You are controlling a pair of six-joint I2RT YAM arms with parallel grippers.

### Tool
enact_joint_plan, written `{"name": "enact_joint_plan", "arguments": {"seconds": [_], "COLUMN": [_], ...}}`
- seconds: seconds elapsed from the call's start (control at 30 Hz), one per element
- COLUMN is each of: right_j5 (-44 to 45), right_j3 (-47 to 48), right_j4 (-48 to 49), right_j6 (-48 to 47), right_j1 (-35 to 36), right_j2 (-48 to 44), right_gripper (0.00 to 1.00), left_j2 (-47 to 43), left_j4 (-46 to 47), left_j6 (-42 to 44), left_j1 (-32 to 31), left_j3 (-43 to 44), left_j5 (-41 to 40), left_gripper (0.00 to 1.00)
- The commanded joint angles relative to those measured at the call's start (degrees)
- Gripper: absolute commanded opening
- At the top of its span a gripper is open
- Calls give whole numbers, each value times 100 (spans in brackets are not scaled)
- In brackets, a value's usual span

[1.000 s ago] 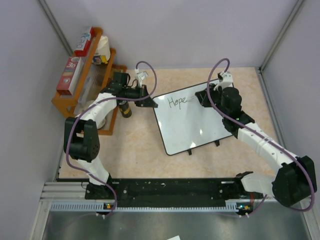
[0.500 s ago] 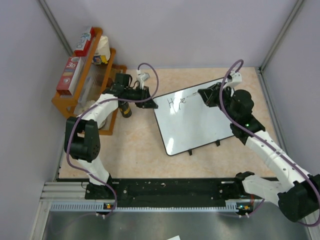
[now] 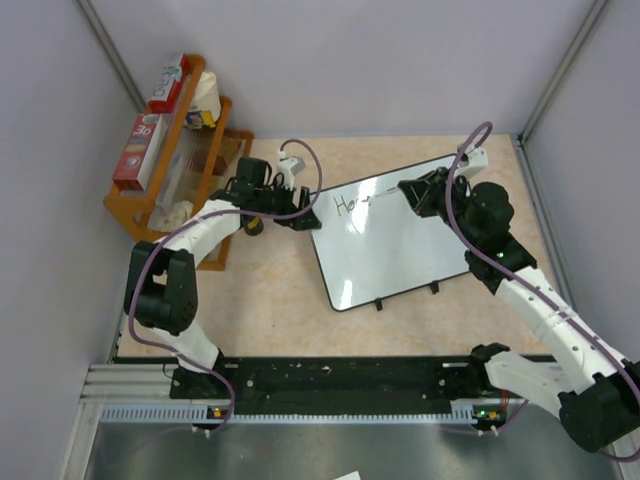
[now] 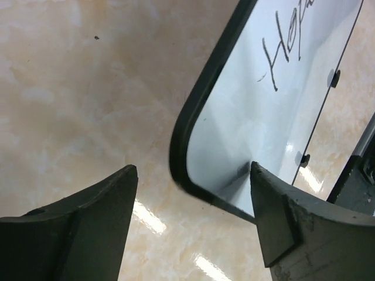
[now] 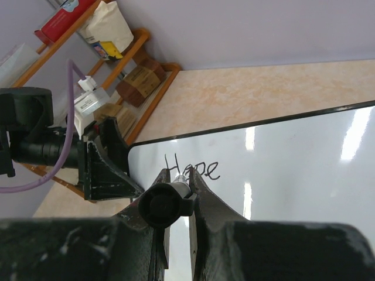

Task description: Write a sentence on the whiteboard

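Left wrist: left gripper (image 4: pixel 193 170), earlier shut, now wide around whiteboard (image 4: pixel 258 117) corner.
Right gripper (image 5: pixel 177 175) clamps marker (image 5: pixel 166 203); sentence (image 5: pixel 193 168) reads "Hope".

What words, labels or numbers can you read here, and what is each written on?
"Hope": handwriting on the whiteboard.
"30": apparently, on the red box.
Print on the upper box: too blurred to read.
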Motion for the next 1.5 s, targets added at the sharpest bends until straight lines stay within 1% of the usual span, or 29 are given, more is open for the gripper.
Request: {"name": "enact_joint_plan", "arguments": {"seconds": [0.0,0.03,0.17,0.23,0.3,0.37,0.43,0.57,0.6,0.67,0.7,0.73,0.8,0.83,0.87,0.93,1.0,1.03,1.07,1.13,1.17,1.23,1.3,1.47], "right_j5": [-116,-142,-203,-238,-274,-291,-274,-283,-265,-230,-212,-204,-221,-230,-230,-195,-230,-256,-265,-265,-300,-335,-379,-397], "right_j3": [182,164,120,77,50,50,41,50,32,-3,-12,-12,-29,-47,-56,-82,-99,-126,-143,-205,-222,-275,-319,-477], "right_j4": [12,-22,-146,-155,-181,-233,-251,-286,-286,-286,-295,-304,-313,-313,-313,-304,-287,-278,-278,-278,-278,-286,-304,-357], "right_j6": [-95,-104,-122,-122,-130,-166,-192,-280,-289,-289,-280,-271,-262,-271,-297,-297,-297,-289,-280,-271,-262,-262,-289,-324], "right_j1": [-46,-46,-54,-46,-46,-46,-46,-46,-54,-46,-46,-46,-46,-46,-46,-63,-98,-107,-116,-151,-169,-177,-177,-177], "right_j2": [-234,-261,-366,-410,-436,-454,-480,-533,-551,-568,-586,-586,-595,-569,-577,-568,-595,-612,-638,-674,-735,-788,-858,-946], "right_gripper": [0,0,0,0,0,0,0,0,0,0,0,0,0,0,0,0,0,0,0,0,0,0,0,0], "left_j2": [-724,-803,-1015,-963,-796,-568,-418,-22,48,92,110,119,197,224,259,382,539,584,619,707,734,821,883,665], "left_j4": [755,870,1406,1661,2187,2364,2452,2506,2506,2480,2410,2348,2103,1788,1689,1164,837,679,303,63,-120,-420,-745,-510], "left_j6": [-337,-512,-1005,-1277,-1540,-1647,-1735,-1753,-1753,-1683,-1622,-1560,-1323,-1157,-1068,-806,-603,-358,-208,73,75,530,716,594], "left_j1": [21,30,38,39,39,39,39,39,39,39,39,39,47,39,39,39,39,39,39,39,39,39,39,21], "left_j3": [-382,-462,-691,-717,-691,-639,-507,-243,-217,-208,-199,-164,-33,160,266,538,732,898,978,1110,1145,1277,1330,1173], "left_j5": [-382,-373,-189,109,320,602,734,1059,1181,1270,1305,1419,1490,1560,1613,1753,1841,1885,1947,1965,2000,2053,2018,1886], "left_gripper": [93,99,99,99,99,99,96,77,67,59,49,44,29,9,0,0,0,0,0,0,0,0,0,0]}}
